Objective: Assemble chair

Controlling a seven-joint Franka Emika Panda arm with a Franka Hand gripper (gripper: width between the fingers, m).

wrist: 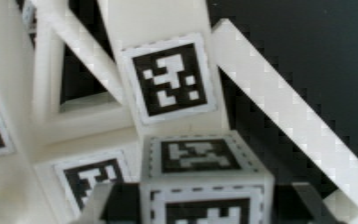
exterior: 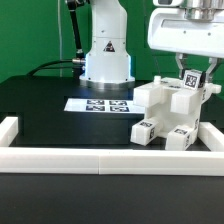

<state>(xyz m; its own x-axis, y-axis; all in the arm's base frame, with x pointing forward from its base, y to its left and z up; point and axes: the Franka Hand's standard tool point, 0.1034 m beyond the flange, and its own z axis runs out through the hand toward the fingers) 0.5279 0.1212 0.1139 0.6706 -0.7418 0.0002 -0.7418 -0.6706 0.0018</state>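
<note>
The partly built white chair [exterior: 163, 108] stands at the exterior view's right, near the front rail, with tagged blocks low at its front [exterior: 146, 130]. My gripper [exterior: 192, 76] reaches down from above onto its upper right part. It is shut on a white tagged chair piece [exterior: 190, 85] that sits on top of the assembly. In the wrist view the gripper [wrist: 202, 206] has a dark finger on each side of this tagged block [wrist: 197, 160]. Beyond the block a tall white bar [wrist: 167, 75] with one tag runs away, with slanted white bars beside it.
The marker board [exterior: 100, 103] lies flat on the black table in front of the robot base [exterior: 106, 55]. A low white border rail [exterior: 100, 157] runs along the front and up the exterior view's left side [exterior: 8, 130]. Cables hang behind the base.
</note>
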